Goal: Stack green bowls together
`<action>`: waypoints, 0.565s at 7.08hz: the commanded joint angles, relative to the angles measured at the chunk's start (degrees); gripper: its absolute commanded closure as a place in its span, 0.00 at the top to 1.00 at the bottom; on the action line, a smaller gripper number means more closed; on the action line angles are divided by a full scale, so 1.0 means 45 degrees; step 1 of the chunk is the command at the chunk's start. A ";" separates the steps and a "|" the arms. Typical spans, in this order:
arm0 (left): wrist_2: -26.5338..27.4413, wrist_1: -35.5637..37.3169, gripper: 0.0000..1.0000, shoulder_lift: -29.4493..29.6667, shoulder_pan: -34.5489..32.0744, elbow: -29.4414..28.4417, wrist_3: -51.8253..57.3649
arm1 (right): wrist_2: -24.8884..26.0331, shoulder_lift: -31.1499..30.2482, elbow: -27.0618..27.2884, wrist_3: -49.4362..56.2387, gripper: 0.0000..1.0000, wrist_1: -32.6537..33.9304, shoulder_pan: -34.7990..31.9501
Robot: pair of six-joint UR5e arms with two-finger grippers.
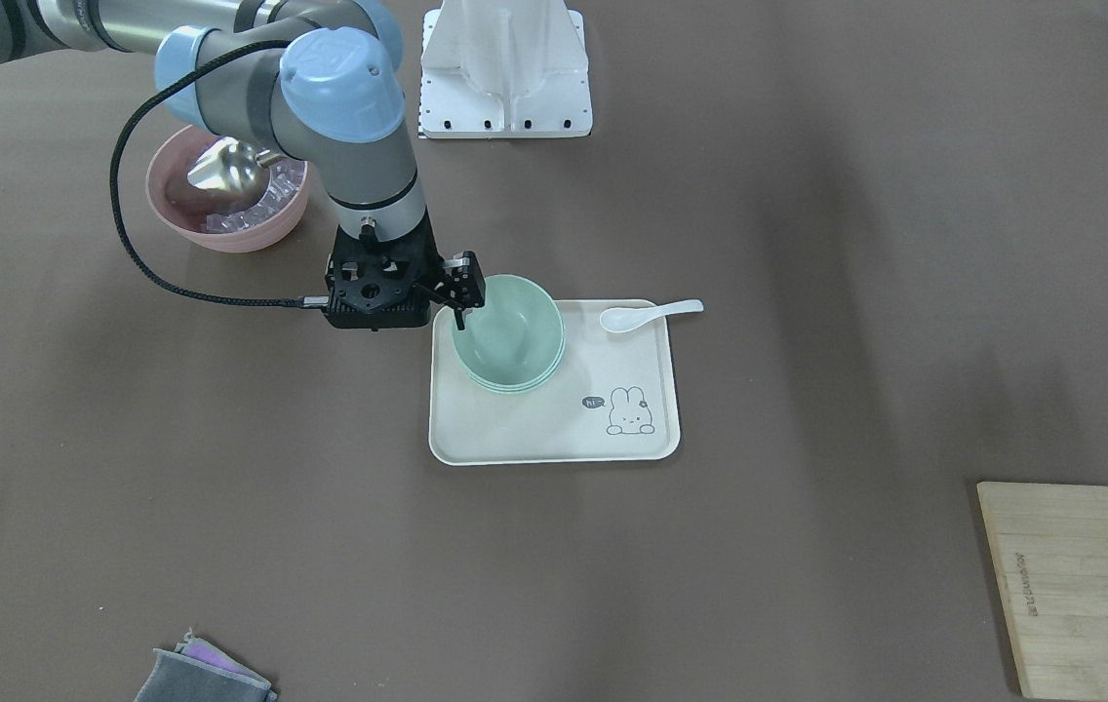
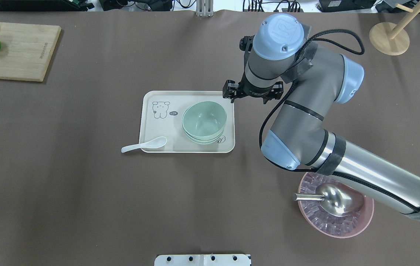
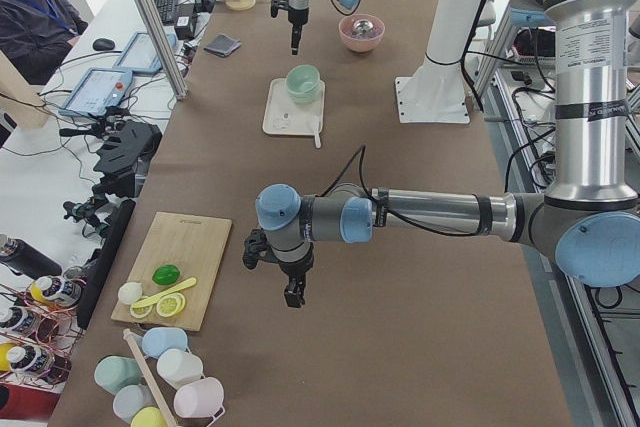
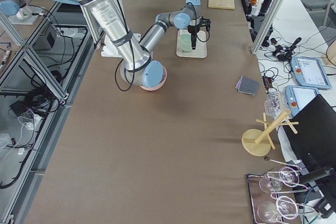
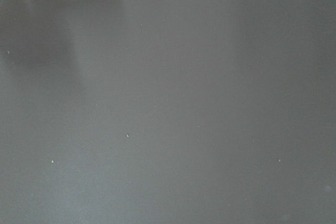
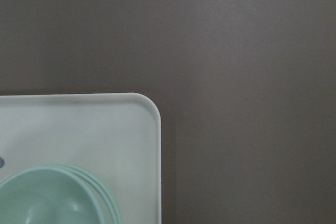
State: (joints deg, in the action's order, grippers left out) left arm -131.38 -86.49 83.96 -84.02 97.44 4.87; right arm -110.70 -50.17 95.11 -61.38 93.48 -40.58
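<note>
The three green bowls sit nested in one stack on the cream tray, at the tray's end nearest my right arm. The stack also shows in the overhead view and at the bottom left of the right wrist view. My right gripper hangs open and empty just off the tray's corner beside the stack, touching no bowl. My left gripper hovers over bare table far from the tray. I cannot tell whether it is open or shut.
A white spoon lies across the tray's edge. A pink bowl with ice and a metal scoop stands under my right arm. A wooden cutting board with lime and lemon pieces is at the far left corner. A folded cloth lies near the operators' edge.
</note>
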 commanded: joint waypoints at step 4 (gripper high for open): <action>0.0094 0.0195 0.98 0.0053 -0.0155 -0.0227 -0.0163 | -0.1843 -0.3199 0.0036 0.6965 1.00 0.0008 -0.4176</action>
State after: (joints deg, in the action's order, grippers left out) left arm -130.98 -85.67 84.25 -84.50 96.46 4.24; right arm -117.54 -60.18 95.27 -38.88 93.49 -54.34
